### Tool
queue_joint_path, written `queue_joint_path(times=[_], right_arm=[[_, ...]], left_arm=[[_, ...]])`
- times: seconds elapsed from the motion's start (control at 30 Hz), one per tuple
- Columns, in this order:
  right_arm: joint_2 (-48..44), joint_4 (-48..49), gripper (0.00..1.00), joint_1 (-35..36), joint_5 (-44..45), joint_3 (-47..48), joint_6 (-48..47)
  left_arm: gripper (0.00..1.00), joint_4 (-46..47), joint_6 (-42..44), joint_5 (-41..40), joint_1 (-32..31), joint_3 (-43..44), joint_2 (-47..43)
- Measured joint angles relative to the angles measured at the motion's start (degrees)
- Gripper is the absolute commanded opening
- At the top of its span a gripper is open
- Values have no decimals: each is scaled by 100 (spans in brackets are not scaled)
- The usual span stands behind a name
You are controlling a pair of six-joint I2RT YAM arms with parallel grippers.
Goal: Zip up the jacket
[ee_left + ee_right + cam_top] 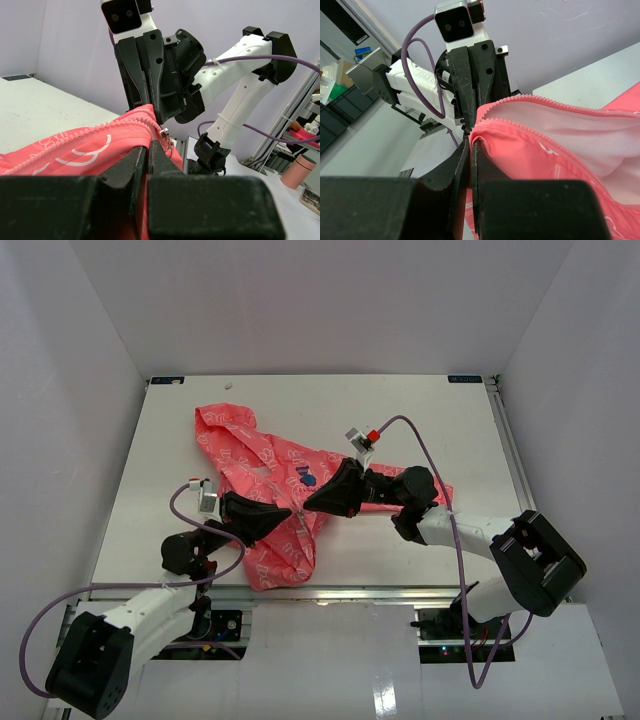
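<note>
The coral-pink jacket point(250, 455) lies crumpled in the middle of the table, its dark-blue logo point(308, 479) facing up. My left gripper point(287, 513) and right gripper point(312, 504) meet tip to tip at its front opening. In the left wrist view my left gripper point(148, 146) is shut on the jacket's edge point(75, 145), with the metal zipper slider point(166, 136) just beyond its tips. In the right wrist view my right gripper point(471, 143) is shut on the opposite zipper edge point(560, 150), where the teeth and paler lining point(555, 122) show.
The white table point(430, 420) is enclosed by white walls at the back and on both sides. A metal rail point(400, 592) runs along the near edge. Purple cables point(425, 445) loop above both arms.
</note>
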Motion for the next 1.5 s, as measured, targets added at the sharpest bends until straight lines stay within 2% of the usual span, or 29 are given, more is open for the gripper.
queue_joint_path(times=[0.5,0.97,1.5], right_arm=[[4,0,8,9,18,0,-3],[6,0,8,33,22,0,-1],[78,2,8,71,68,0,-1]], left_arm=[[0,-1,50,-6,0,0,-499],[0,0,0,-4,0,0,-117],[0,-3,-62,-4,0,-2,-113]])
